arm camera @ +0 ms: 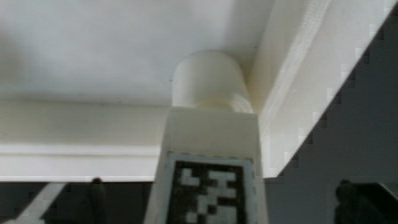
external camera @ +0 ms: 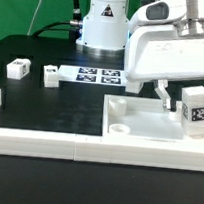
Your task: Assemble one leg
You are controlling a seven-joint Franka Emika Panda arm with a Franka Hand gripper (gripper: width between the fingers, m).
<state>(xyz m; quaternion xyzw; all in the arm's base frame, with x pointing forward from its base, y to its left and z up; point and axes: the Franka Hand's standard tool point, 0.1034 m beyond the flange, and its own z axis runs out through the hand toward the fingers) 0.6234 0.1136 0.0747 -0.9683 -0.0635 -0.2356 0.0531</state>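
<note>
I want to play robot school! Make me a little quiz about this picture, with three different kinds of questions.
1. True or false: the small white plastic block leg with a black-and-white tag stands upright on the large flat white tray piece with raised rims.
2. How many other small white blocks lie apart on the black table, toward the exterior view's left? A) none B) two C) five
3. Fill in: the robot's hand is ____ (open/shut).

Key: 1 true; 2 B, one block and another; 3 open, beside the leg, not gripping it.
</note>
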